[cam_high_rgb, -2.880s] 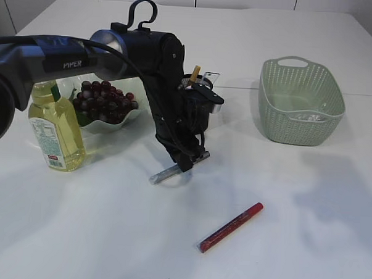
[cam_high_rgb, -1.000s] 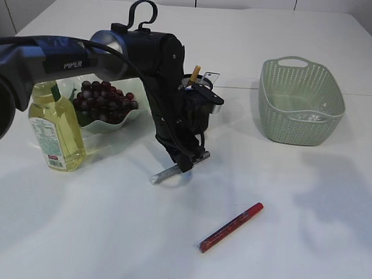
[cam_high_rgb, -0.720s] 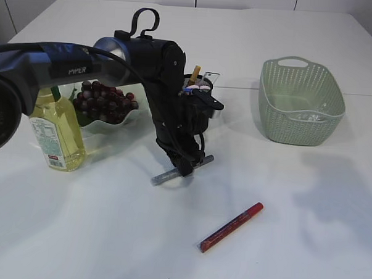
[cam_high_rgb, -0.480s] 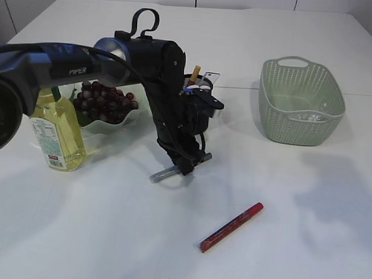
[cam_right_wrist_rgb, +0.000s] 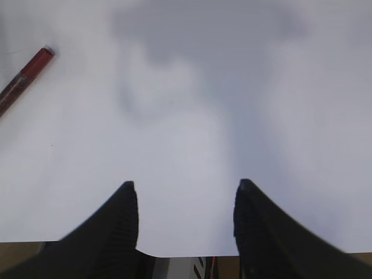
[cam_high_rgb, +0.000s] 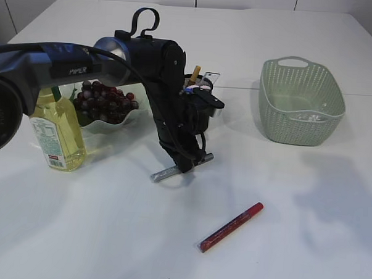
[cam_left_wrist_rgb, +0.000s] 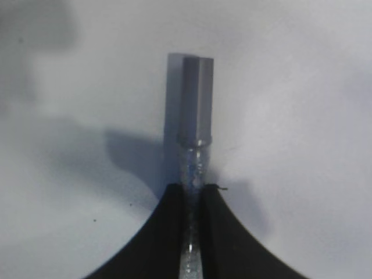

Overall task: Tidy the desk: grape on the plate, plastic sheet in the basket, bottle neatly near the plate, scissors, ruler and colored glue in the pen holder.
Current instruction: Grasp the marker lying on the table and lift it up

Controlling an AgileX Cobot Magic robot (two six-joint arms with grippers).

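Observation:
My left gripper (cam_high_rgb: 188, 164) (cam_left_wrist_rgb: 192, 189) is shut on a silver glitter glue pen (cam_high_rgb: 166, 174) (cam_left_wrist_rgb: 195, 104) just above the table, the pen's capped end sticking out ahead of the fingers. A red glue pen (cam_high_rgb: 231, 227) (cam_right_wrist_rgb: 23, 81) lies on the table in front. Grapes (cam_high_rgb: 104, 102) rest on the white plate (cam_high_rgb: 109, 126), and the yellow bottle (cam_high_rgb: 55, 131) stands upright beside it. The black pen holder (cam_high_rgb: 206, 109) stands behind the left arm with a wooden ruler (cam_high_rgb: 194, 72) sticking out. My right gripper (cam_right_wrist_rgb: 186, 186) hangs open over bare table.
A green basket (cam_high_rgb: 297, 131) stands at the back right with a clear plastic sheet (cam_high_rgb: 309, 118) in it. The right arm is outside the exterior view; only its shadow falls on the table at the right.
The left jaws have closed on the silver glue pen, which shifted slightly. The red glue pen and the right gripper have not moved.

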